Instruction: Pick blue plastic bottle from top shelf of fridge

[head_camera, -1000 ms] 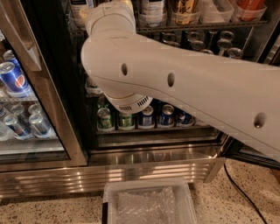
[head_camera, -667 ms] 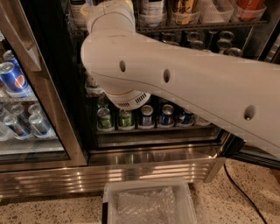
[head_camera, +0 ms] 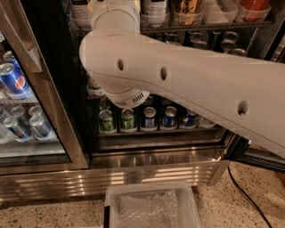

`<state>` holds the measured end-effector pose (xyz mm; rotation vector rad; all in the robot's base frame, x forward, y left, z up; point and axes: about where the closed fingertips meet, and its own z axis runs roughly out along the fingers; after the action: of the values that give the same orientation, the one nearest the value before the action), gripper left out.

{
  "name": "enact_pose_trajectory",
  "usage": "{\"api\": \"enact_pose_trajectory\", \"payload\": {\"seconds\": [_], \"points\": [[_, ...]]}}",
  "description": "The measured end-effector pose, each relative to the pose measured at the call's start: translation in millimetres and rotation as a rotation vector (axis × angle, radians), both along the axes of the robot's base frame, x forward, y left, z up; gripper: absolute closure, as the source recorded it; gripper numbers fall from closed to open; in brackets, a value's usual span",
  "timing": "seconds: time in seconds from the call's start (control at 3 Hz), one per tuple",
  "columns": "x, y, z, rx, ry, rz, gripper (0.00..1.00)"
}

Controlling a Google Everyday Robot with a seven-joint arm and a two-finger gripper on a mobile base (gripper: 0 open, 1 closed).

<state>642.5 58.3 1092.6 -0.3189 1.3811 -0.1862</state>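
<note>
- A clear plastic bin [head_camera: 151,205] sits on the speckled floor [head_camera: 254,209] at the bottom of the view. It is just in front of the ribbed stainless-steel base of the fridge [head_camera: 147,174].
- A black cable [head_camera: 244,192] runs across the floor at the right, below the cooler's lower corner.
- The white robot arm [head_camera: 187,82] crosses the open front of the fridge from the right edge to the upper left. Its round joint hangs in front of the lower can rack, and the wrist section [head_camera: 115,14] rises past the top edge of the picture.
- The gripper is beyond that top edge, out of view, so I cannot tell whether it is spread or pressed together.
- Behind the arm, a row of green and blue cans [head_camera: 148,118] stands on a lower rack.
- To the left, behind a glass door, the neighbouring cooler holds Pepsi cans [head_camera: 12,79].
- Farthest up, the top shelf [head_camera: 209,27] carries a row of bottles in clear trays, and only their lower parts show.
- The blue plastic bottle [head_camera: 154,7], with its pale label, stands upright on that shelf. It is just right of the wrist and left of an amber bottle [head_camera: 187,10].
</note>
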Motion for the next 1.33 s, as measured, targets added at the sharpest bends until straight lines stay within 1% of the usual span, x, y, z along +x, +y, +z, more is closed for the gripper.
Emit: {"api": "enact_pose_trajectory", "payload": {"seconds": [0.67, 1.0, 1.33], "points": [[19.9, -5.3, 2.0, 0.016, 0.004, 0.009, 0.39], [39.3, -18.0, -2.9, 0.042, 0.024, -0.022, 0.44], [44.2, -15.7, 0.2, 0.045, 0.019, -0.014, 0.44]]}}
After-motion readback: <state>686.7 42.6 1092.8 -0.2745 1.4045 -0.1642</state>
